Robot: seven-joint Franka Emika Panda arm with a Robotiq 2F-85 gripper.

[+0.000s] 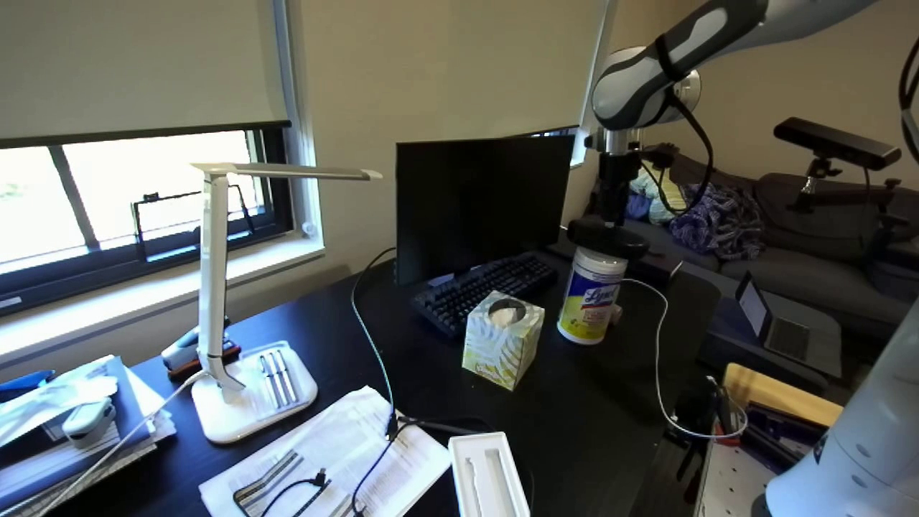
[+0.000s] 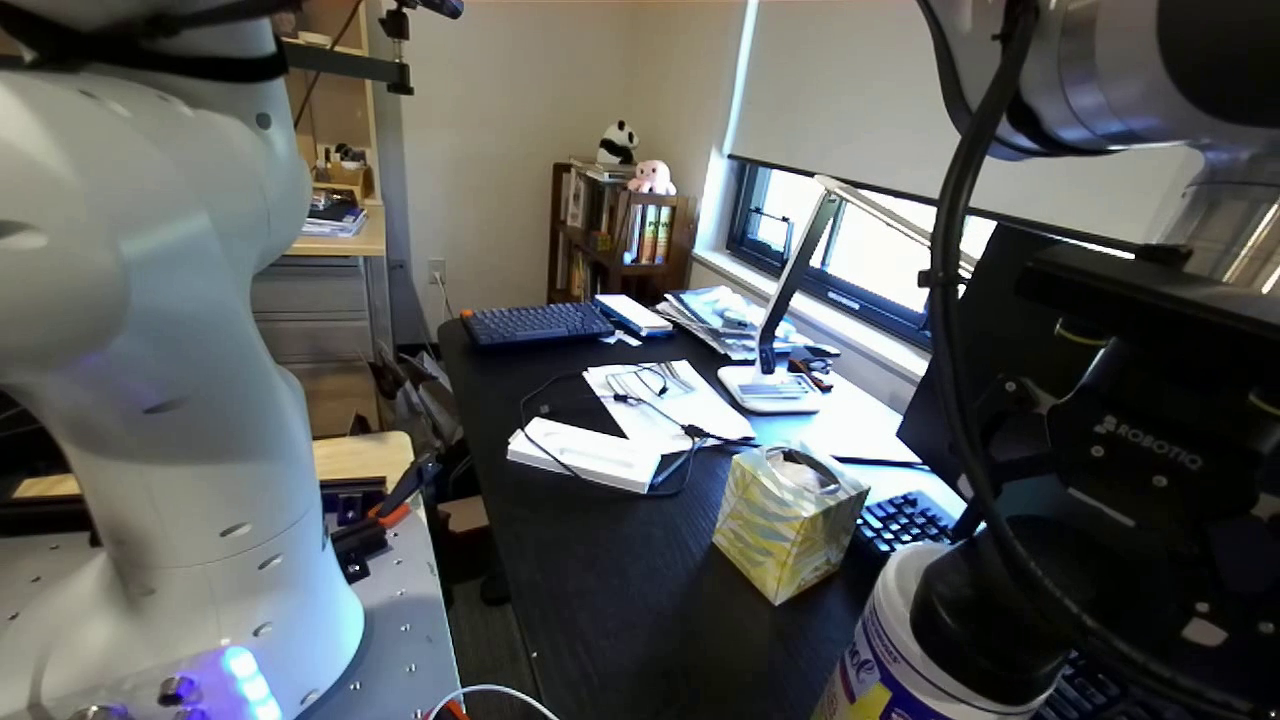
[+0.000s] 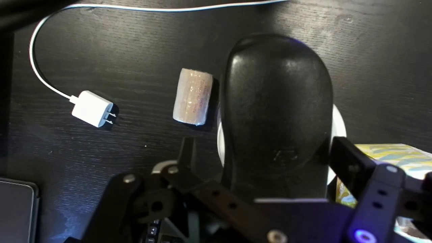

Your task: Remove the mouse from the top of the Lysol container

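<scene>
The Lysol container stands upright on the dark desk, with a yellow lower body and white top. It is partly cut off in an exterior view. The black mouse lies on its top and overhangs the rim. In the wrist view the mouse covers most of the container's white rim. My gripper is open around the mouse's near end. The right finger is at or very close to the mouse's side. The left finger stands apart from it, with a visible gap. The mouse's near end is hidden behind the gripper.
A patterned tissue box stands beside the container. A keyboard and a monitor are behind. A tan roll and a white charger with its cable lie on the desk near the container.
</scene>
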